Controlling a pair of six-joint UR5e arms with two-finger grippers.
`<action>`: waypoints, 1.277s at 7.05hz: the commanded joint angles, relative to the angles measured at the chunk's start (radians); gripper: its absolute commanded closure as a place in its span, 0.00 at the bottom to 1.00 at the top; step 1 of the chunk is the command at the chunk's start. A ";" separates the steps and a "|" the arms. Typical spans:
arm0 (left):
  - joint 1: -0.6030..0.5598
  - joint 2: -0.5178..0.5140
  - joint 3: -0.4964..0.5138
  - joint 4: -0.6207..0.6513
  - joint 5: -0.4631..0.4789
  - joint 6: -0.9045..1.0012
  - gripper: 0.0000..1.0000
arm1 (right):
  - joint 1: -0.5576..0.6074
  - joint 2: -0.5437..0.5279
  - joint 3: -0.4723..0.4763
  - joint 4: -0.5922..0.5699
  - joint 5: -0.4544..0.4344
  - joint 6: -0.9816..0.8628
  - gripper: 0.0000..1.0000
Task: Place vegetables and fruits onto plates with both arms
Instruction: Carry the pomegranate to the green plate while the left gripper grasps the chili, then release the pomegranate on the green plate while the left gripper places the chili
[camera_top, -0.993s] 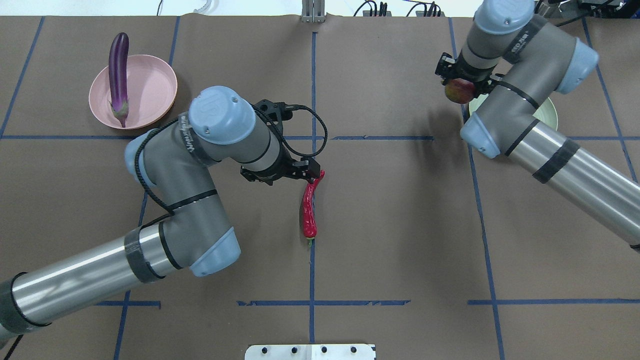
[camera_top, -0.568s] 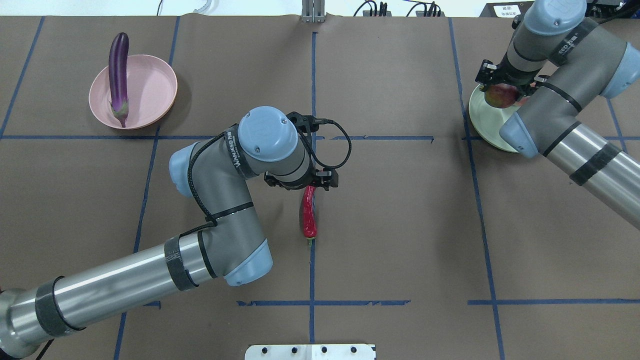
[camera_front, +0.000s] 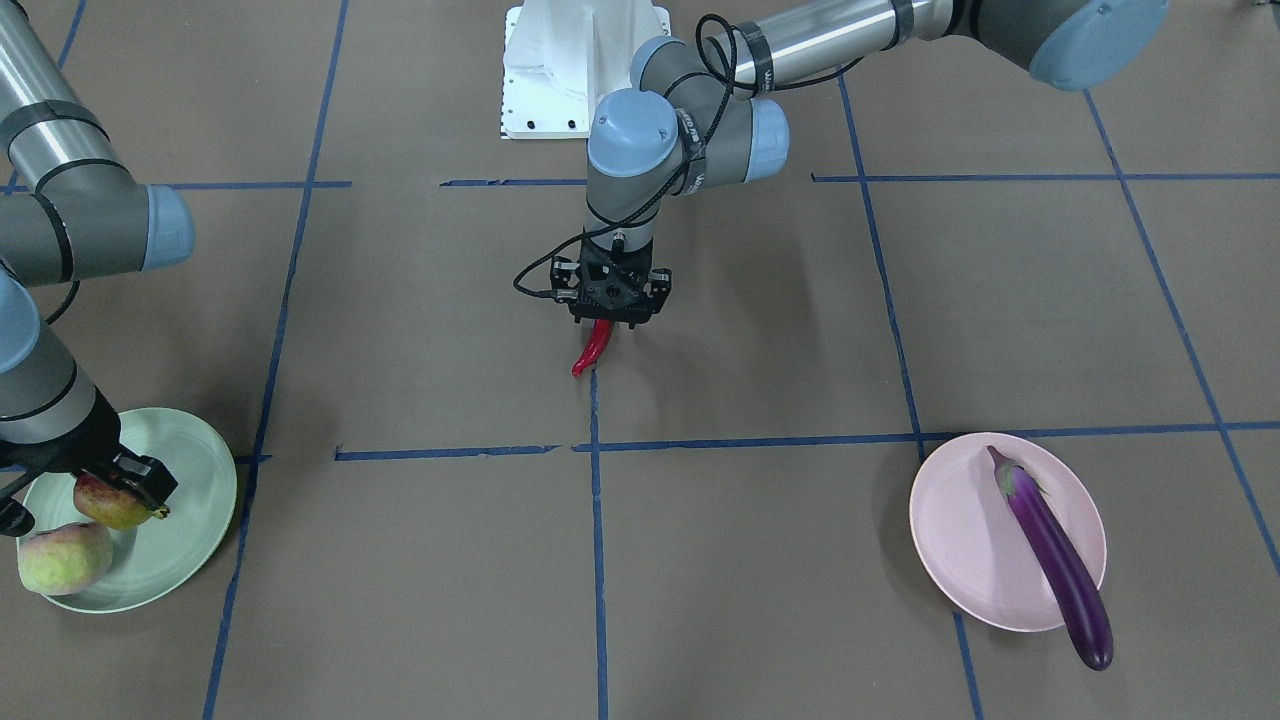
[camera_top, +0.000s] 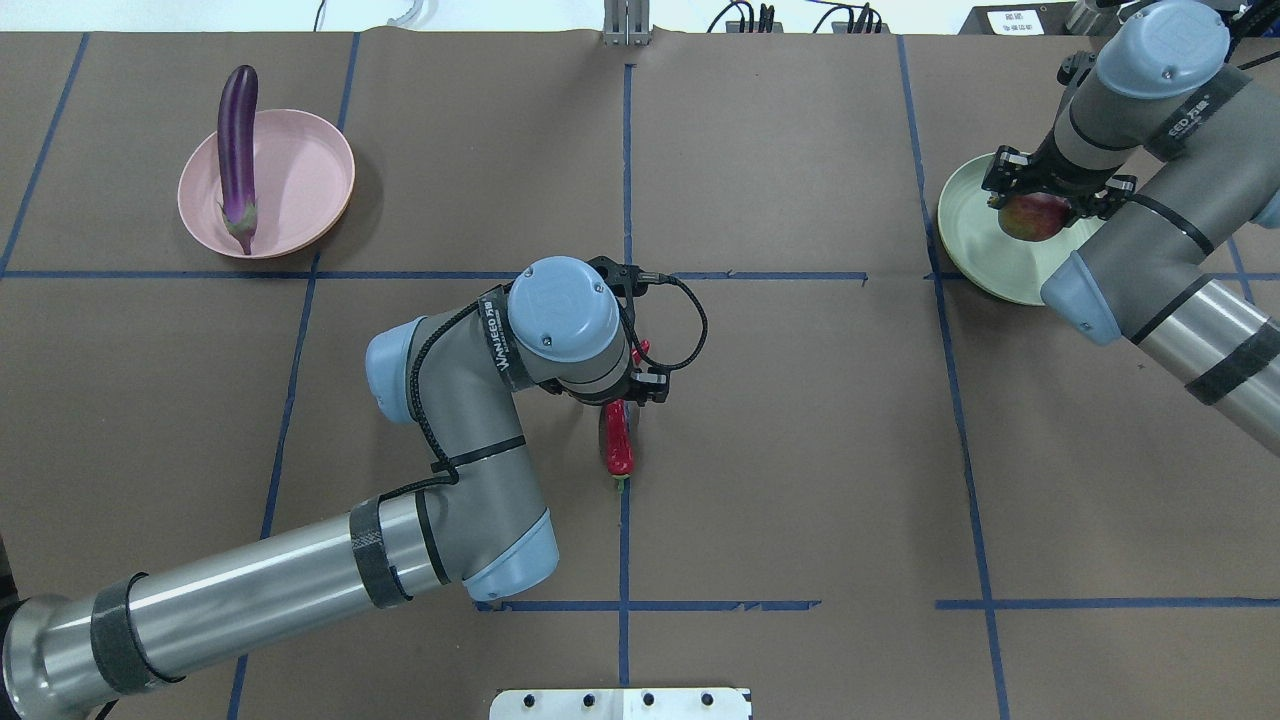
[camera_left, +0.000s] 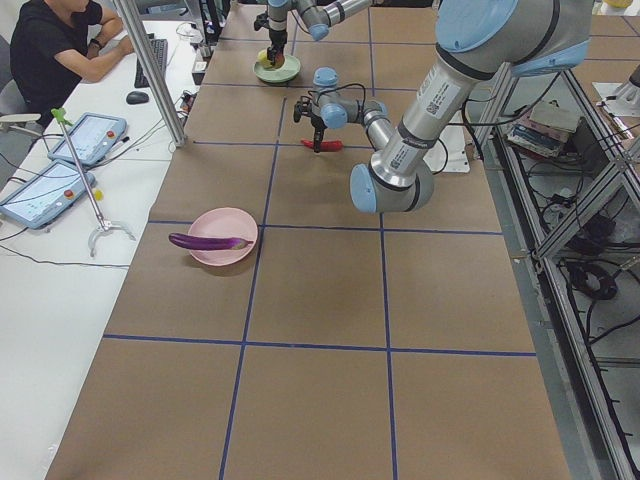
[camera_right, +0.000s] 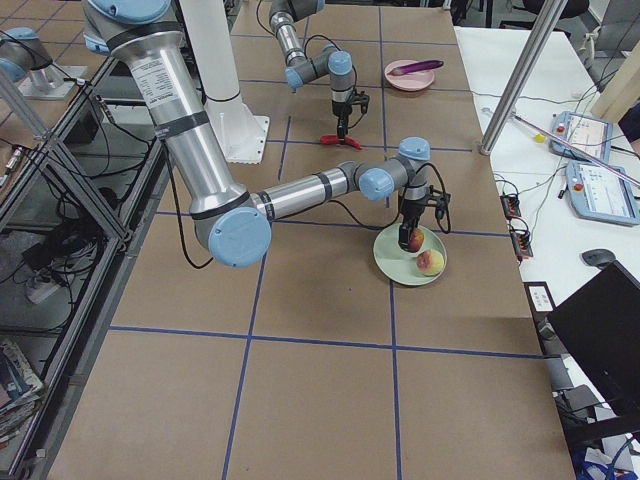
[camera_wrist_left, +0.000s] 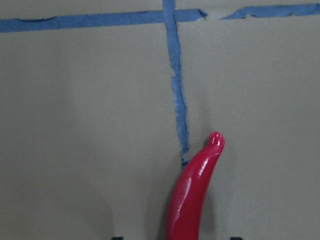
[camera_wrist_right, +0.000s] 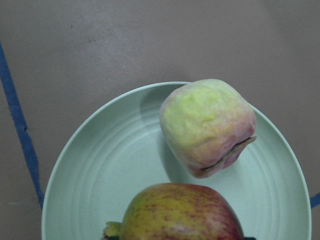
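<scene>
The red chili pepper (camera_top: 619, 445) lies on the table near its middle and also shows in the front view (camera_front: 592, 352). My left gripper (camera_front: 611, 320) is low over its middle, open, jaws either side of the pepper (camera_wrist_left: 192, 195). My right gripper (camera_front: 112, 500) is shut on the pomegranate-like fruit (camera_top: 1036, 216) just over the mint green plate (camera_top: 972, 240). The peach-like fruit (camera_wrist_right: 207, 125) lies on that plate (camera_wrist_right: 100, 175), beside the held fruit (camera_wrist_right: 180, 212). The purple eggplant (camera_top: 237, 150) lies across the pink plate (camera_top: 300, 180), its tip over the rim.
The white robot base (camera_front: 580, 60) is at the table's near edge (camera_top: 620, 703). Blue tape lines cross the brown table. An operator (camera_left: 55, 45) sits at a side desk with tablets (camera_left: 60, 160) beyond the table's far side.
My left gripper moved over the chili, along it toward its thick end. My right arm carried the pomegranate-like fruit rightward and lowered it over the green plate.
</scene>
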 joint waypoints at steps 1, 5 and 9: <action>0.001 0.009 -0.009 0.007 0.000 0.000 1.00 | -0.002 -0.009 0.021 -0.001 0.004 0.001 0.00; -0.148 0.126 -0.143 0.011 -0.009 -0.003 1.00 | 0.001 -0.093 0.241 -0.016 0.050 0.002 0.00; -0.552 0.248 0.007 0.003 -0.173 0.038 0.97 | 0.001 -0.185 0.382 -0.014 0.081 0.015 0.00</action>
